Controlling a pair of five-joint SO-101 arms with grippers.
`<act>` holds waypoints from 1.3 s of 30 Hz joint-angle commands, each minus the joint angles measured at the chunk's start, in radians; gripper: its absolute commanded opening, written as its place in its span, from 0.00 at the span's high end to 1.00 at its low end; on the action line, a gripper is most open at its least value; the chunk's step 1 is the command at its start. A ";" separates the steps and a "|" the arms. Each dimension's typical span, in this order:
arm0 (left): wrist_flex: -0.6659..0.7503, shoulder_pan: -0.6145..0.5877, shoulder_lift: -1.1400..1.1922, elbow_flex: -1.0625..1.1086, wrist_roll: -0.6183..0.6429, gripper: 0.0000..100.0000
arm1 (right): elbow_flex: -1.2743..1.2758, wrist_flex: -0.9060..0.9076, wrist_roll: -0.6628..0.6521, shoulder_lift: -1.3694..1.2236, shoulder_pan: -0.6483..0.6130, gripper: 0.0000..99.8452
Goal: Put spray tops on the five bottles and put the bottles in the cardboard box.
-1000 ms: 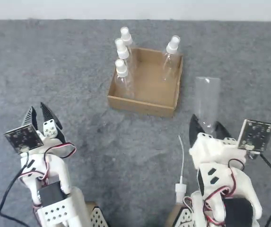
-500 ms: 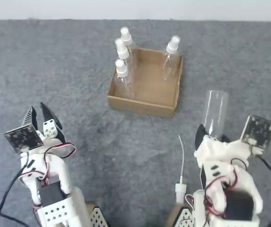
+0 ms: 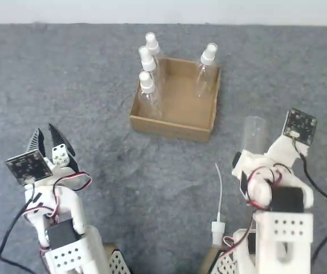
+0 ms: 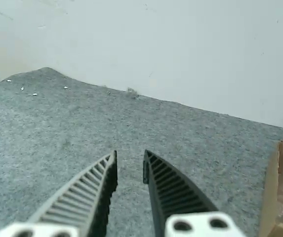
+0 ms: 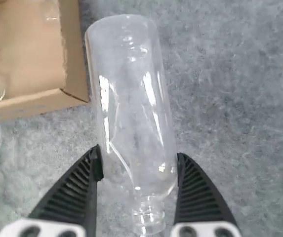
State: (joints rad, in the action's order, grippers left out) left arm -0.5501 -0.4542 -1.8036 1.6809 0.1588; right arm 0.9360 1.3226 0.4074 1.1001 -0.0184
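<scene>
The right claw (image 5: 137, 157) grips the uncapped bottle (image 5: 131, 98) near the box (image 3: 172, 129), the left claw (image 4: 130, 159) sits slightly open and empty, so capping appears in hand, likely requiring the spray top (image 3: 218, 227) off the worktop (image 3: 95, 85).

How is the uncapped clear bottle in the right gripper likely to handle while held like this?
Probably light: the bottle looks empty and see-through. Its glossy round wall could slip or twist between the fingers, which grip it near the neck end. It looks like thin plastic, so a hard squeeze may dent it.
</scene>
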 commanded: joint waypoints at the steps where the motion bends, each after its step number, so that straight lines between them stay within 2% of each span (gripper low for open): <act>1: 0.044 0.000 -0.005 -0.016 0.006 0.92 | -0.066 -0.096 0.107 -0.122 0.012 0.99; 18: 0.044 0.000 -0.005 -0.016 0.006 0.92 | -0.068 -0.398 0.311 -0.521 0.012 0.99; 34: 0.044 0.000 -0.005 -0.016 0.006 0.92 | -0.074 -0.460 0.305 -0.621 -0.027 0.99; 36: 0.044 0.000 -0.005 -0.016 0.006 0.92 | -0.074 -0.456 0.305 -0.616 -0.036 0.96; 39: 0.044 0.000 -0.005 -0.016 0.006 0.92 | -0.074 -0.455 0.305 -0.610 -0.036 0.86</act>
State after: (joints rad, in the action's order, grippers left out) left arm -0.5378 -0.4542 -1.8036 1.6809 0.1588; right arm 0.9360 0.8777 0.7096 0.4634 -0.0414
